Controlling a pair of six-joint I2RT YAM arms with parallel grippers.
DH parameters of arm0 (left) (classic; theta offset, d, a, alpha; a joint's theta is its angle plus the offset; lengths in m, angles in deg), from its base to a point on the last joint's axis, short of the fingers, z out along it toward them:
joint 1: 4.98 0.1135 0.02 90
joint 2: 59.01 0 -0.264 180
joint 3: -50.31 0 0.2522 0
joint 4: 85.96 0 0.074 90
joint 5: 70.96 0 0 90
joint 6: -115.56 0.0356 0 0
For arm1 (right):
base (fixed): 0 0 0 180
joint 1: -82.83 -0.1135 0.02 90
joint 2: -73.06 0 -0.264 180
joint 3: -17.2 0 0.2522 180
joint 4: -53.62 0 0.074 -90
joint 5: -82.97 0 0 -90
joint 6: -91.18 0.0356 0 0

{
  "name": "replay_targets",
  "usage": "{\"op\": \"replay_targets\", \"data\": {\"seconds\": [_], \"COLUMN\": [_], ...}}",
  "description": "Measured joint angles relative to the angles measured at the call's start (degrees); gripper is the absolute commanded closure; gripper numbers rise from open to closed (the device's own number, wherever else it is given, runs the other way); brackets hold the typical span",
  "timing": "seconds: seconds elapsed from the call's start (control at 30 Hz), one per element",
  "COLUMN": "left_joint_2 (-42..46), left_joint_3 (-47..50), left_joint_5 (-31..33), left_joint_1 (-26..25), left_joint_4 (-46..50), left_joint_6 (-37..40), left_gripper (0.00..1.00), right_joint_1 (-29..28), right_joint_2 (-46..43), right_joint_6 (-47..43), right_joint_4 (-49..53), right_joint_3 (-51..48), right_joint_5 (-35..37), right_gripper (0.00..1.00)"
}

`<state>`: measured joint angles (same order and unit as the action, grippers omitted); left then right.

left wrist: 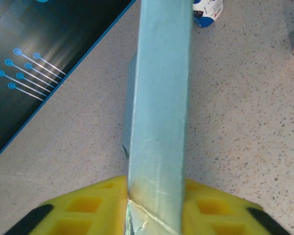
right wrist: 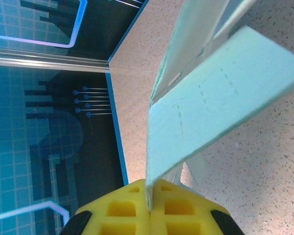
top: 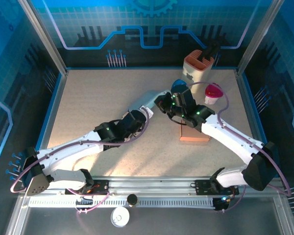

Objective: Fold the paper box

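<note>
Paper box [top: 148, 100], left of the wooden block [top: 194, 138], is clamped in left gripper [left wrist: 157, 205] and right gripper [right wrist: 149, 198]; keep your crease square.

Paper box [top: 148, 100] at table [top: 88, 107] centre, block [top: 194, 137] to its right, cup [top: 213, 93] behind block.

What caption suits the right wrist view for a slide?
Right jaws shut on a pale green paper box panel above the speckled table.
</note>
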<state>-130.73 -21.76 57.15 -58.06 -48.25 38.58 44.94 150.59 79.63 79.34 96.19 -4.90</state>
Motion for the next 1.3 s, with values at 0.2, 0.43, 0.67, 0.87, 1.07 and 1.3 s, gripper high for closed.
{"op": "replay_targets", "data": {"seconds": [0.2, 0.43, 0.67, 0.87, 1.07, 1.3], "left_joint_2": [-0.02, -1.81, -2.38, -2.38, -2.38, -2.38], "left_joint_3": [0.07, -0.24, -1.77, -2.36, -2.4, -2.4], "left_joint_5": [-0.09, -0.09, -0.07, -0.09, -0.09, -0.11], "left_joint_1": [0.0, 0.0, 0.04, 0.04, 0.04, 0.11], "left_joint_4": [-0.37, -0.15, 0.28, 1.07, 2.45, 2.8], "left_joint_6": [0.92, 0.81, 0.46, 0.46, 0.46, 0.48], "left_gripper": [1.0, 1.0, 1.0, 1.0, 1.0, 1.0], "right_joint_1": [0.0, -2.45, -3.72, -3.74, -3.69, -3.69], "right_joint_2": [-0.07, -0.07, -0.04, 0.48, 2.64, 3.08], "right_joint_6": [0.07, -0.02, -0.04, -0.04, 0.11, 0.5], "right_joint_4": [-0.04, 0.02, 0.02, 0.0, -0.13, -1.33], "right_joint_3": [0.0, 0.0, 0.0, 0.04, 0.2, 0.2], "right_joint_5": [0.0, 0.33, 0.48, 0.87, 0.9, 0.87], "right_gripper": [0.76, 0.73, 0.68, 0.7, 0.77, 0.85]}}
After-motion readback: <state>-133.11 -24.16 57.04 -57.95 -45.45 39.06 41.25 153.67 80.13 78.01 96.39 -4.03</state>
